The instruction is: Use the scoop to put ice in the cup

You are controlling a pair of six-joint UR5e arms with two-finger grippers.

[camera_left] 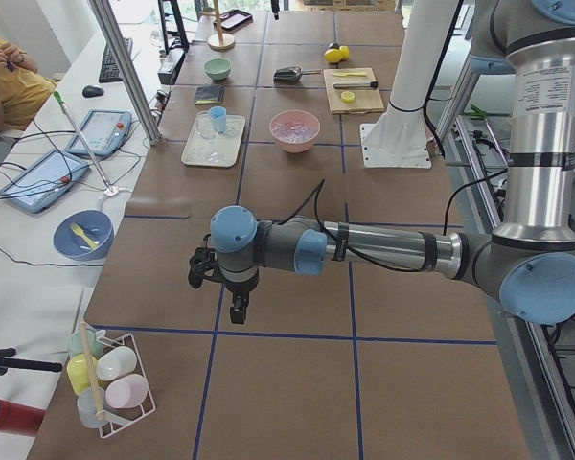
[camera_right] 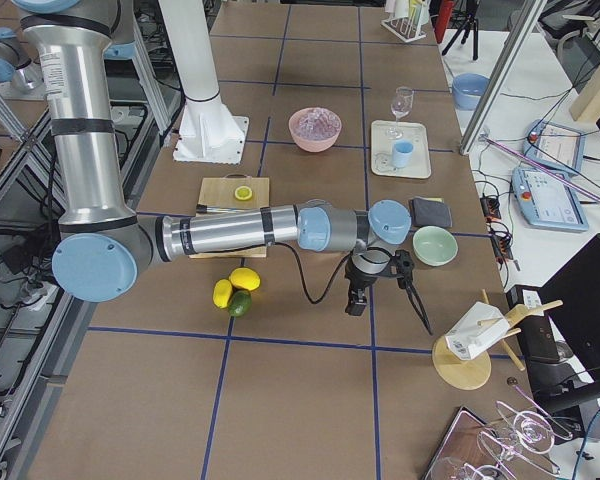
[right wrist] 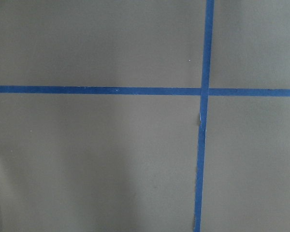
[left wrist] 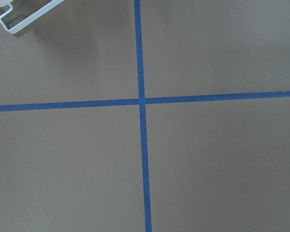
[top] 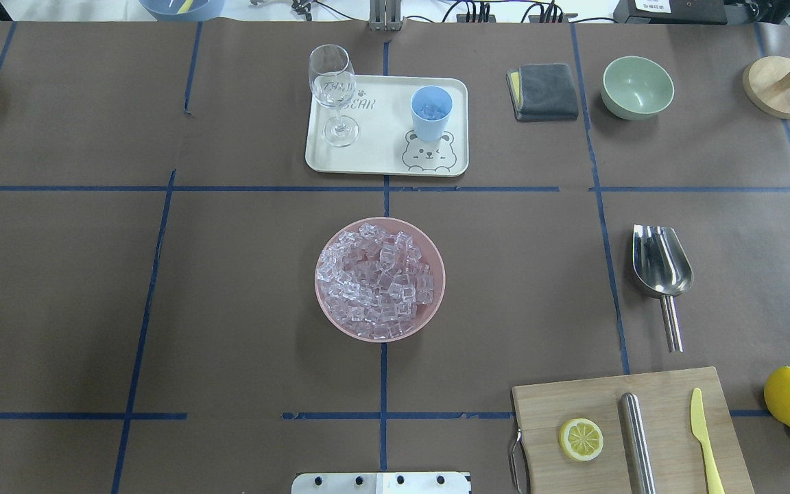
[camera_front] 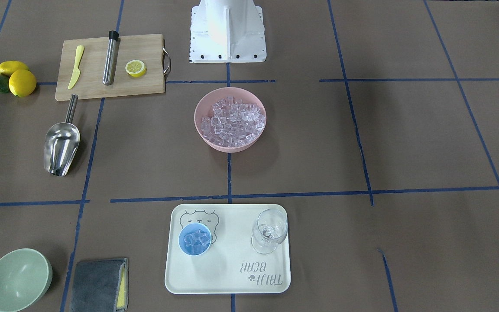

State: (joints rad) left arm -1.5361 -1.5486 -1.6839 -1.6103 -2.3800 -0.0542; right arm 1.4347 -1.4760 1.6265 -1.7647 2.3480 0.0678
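Many clear cubes of ice (camera_front: 232, 119) (top: 378, 278) fill a pink bowl (camera_front: 202, 130) at the table's middle. On a cream tray (camera_front: 232, 277) (top: 381, 154) stands the light-blue cup (camera_front: 195, 239) (top: 431, 112) with a few ice cubes inside. The steel scoop (camera_front: 61, 145) (top: 661, 264) lies empty on the table, on the robot's right. Only the side views show my grippers. The left gripper (camera_left: 238, 309) hangs over bare table far from these things. The right gripper (camera_right: 356, 302) hangs beyond the lemons. I cannot tell whether either is open or shut.
A wine glass (camera_front: 269, 232) shares the tray. A cutting board (camera_front: 111, 67) holds a lemon half, a yellow knife and a steel cylinder. Lemons (camera_front: 15, 78), a green bowl (camera_front: 17, 279) and a grey cloth (camera_front: 100, 284) lie around. A person (camera_left: 5, 77) sits beside the table.
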